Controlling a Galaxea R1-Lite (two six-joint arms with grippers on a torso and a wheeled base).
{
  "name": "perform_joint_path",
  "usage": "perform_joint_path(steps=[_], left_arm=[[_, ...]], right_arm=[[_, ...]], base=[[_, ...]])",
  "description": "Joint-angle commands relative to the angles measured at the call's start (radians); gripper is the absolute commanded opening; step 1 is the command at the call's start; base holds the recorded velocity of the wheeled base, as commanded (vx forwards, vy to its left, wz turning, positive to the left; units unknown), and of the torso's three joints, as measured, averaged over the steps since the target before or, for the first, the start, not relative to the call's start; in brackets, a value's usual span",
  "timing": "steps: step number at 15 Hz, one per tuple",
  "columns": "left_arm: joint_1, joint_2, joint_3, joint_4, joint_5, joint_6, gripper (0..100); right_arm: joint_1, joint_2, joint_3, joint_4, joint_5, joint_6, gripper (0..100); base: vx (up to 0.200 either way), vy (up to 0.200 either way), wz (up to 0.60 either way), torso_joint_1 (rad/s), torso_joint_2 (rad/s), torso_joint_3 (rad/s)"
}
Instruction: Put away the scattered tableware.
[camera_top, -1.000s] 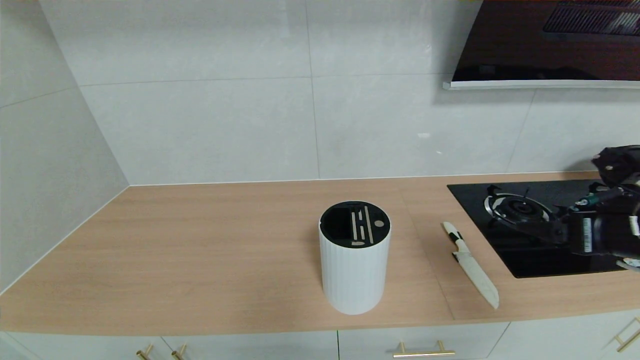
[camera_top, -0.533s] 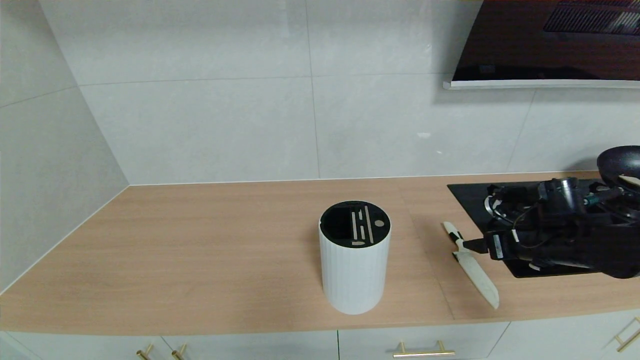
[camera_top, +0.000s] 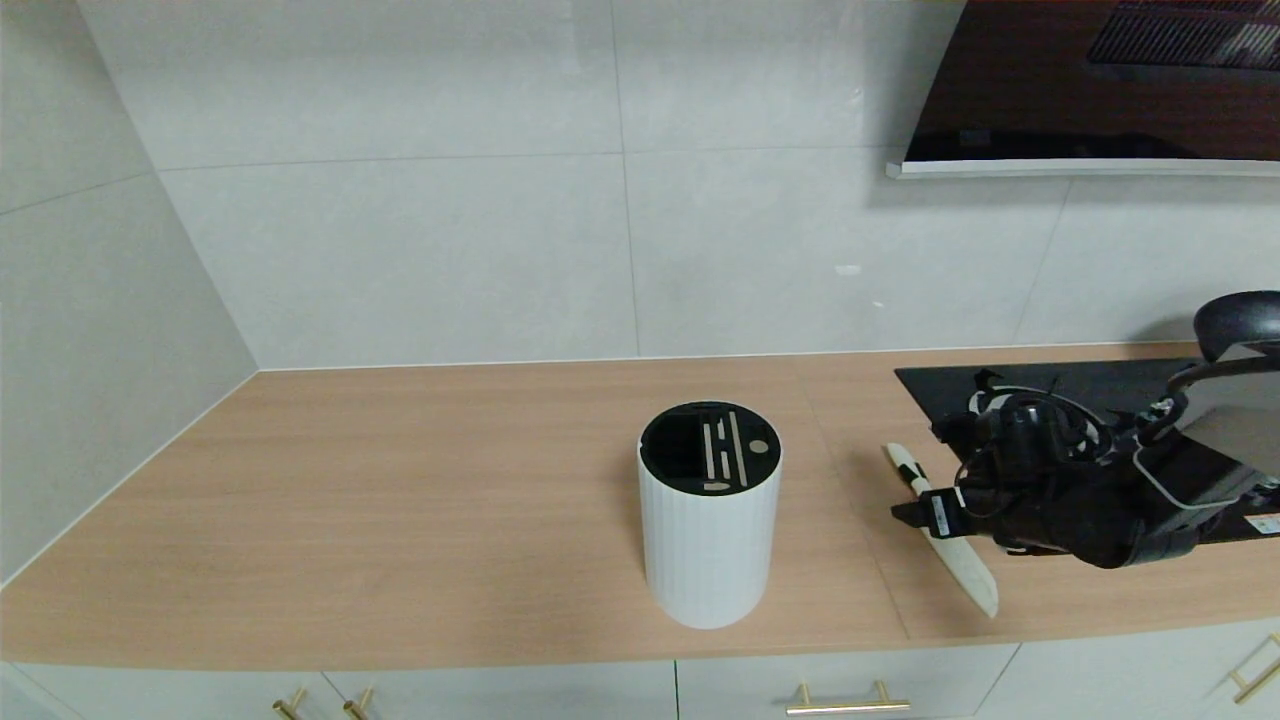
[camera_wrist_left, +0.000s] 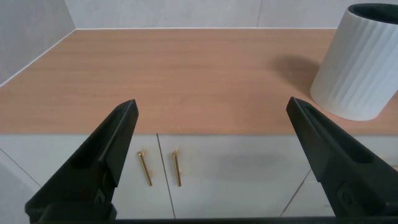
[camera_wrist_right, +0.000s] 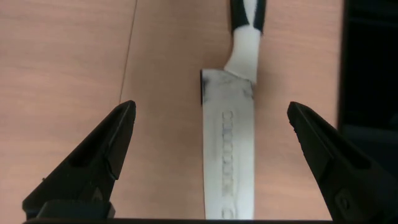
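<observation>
Left gripper (camera_wrist_left: 211, 107): fingers spread wide apart, holding nothing. It sits out in front of the counter's front edge, above white cabinet doors with brass handles (camera_wrist_left: 144, 168), to the left of the holder.

Counter (camera_top: 400, 500): light wood, running along a wall of pale grey tiles (camera_top: 400, 230) and ending against a side wall at the far left.

Holder (camera_top: 710, 530): white ribbed cylinder, upright near the middle of the counter, closer to the front edge than to the wall. Its black top has one large opening and several narrow slots.

Knife (camera_top: 970, 577): lies flat on the counter between the holder and the cooktop, apart from both. The black-and-white handle points toward the wall, the pale blade tip toward the front edge.

Right gripper (camera_wrist_right: 211, 109): fingers wide apart, one on each side of the knife, with bare counter showing between each finger and the blade. It hangs over the blade just below the handle. It is not touching the knife.

Cooktop (camera_top: 930, 385): black glass set into the counter at the right, with a round burner ring.

Range hood (camera_top: 1080, 90): dark, slanted panel on the wall above the cooktop.
</observation>
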Motion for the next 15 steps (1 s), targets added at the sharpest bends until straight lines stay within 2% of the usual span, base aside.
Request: perform_joint_path(steps=[1, 7, 15], left_arm=[[0.001, 0.0, 0.0, 0.0, 0.0, -0.001, 100], [0.001, 0.0, 0.0, 0.0, 0.002, -0.001, 100], [0.001, 0.0, 0.0, 0.0, 0.002, -0.001, 100]], right_arm=[[-0.002, 0.057, -0.032, -0.001, 0.0, 0.0, 100], [-0.041, 0.111, -0.082, -0.003, 0.012, -0.008, 100], [-0.05, 0.149, -0.108, -0.003, 0.012, -0.009, 100]], base=[[0.0, 0.0, 0.0, 0.0, 0.0, 0.0], [0.0, 0.0, 0.0, 0.0, 0.0, 0.0], [0.0, 0.0, 0.0, 0.0, 0.0, 0.0]])
